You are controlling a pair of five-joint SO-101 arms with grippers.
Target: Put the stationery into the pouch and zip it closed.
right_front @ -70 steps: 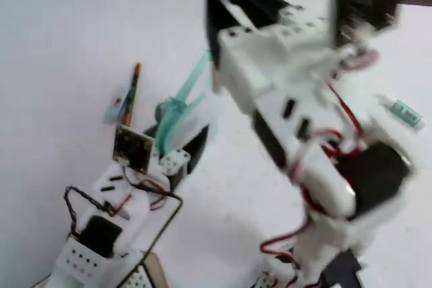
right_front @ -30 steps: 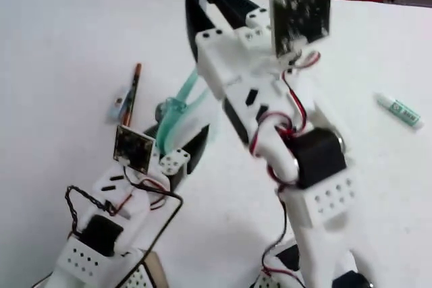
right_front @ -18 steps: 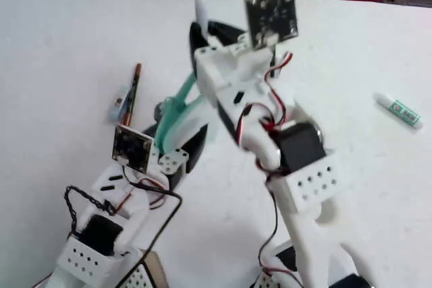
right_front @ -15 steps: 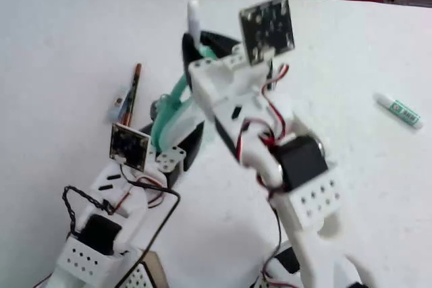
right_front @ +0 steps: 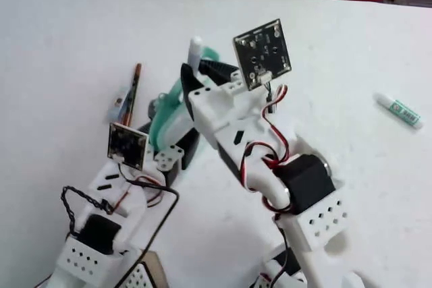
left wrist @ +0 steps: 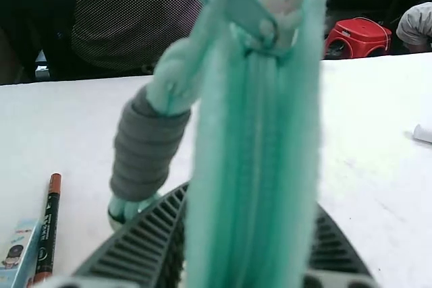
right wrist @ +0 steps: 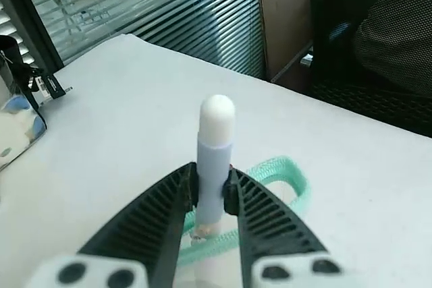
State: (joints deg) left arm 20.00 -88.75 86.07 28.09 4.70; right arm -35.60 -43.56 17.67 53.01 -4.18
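In my left gripper [left wrist: 251, 234], shut, a teal pouch [left wrist: 260, 139] stands on edge with its zipper pull [left wrist: 251, 17] at the top. In the high view the left gripper [right_front: 177, 138] holds the pouch [right_front: 169, 109] left of centre. My right gripper [right wrist: 210, 190] is shut on a white-capped lavender stick [right wrist: 214, 146], held upright. In the high view the right gripper [right_front: 197, 80] hangs right over the pouch's far end, the stick [right_front: 196, 52] pointing away. A teal cord with a grey ribbed band [left wrist: 147, 146] hangs beside the pouch.
A black marker pen with brown ends [right_front: 131, 89] and a small eraser [right_front: 117, 104] lie left of the pouch. A white tube with a green label [right_front: 399, 110] lies far right on the white table [right_front: 67, 32]. The two arms stand close together at the front.
My right arm has swung down and to the left with the stick, from high above the table to just over the pouch. The left arm and pouch shifted slightly left.
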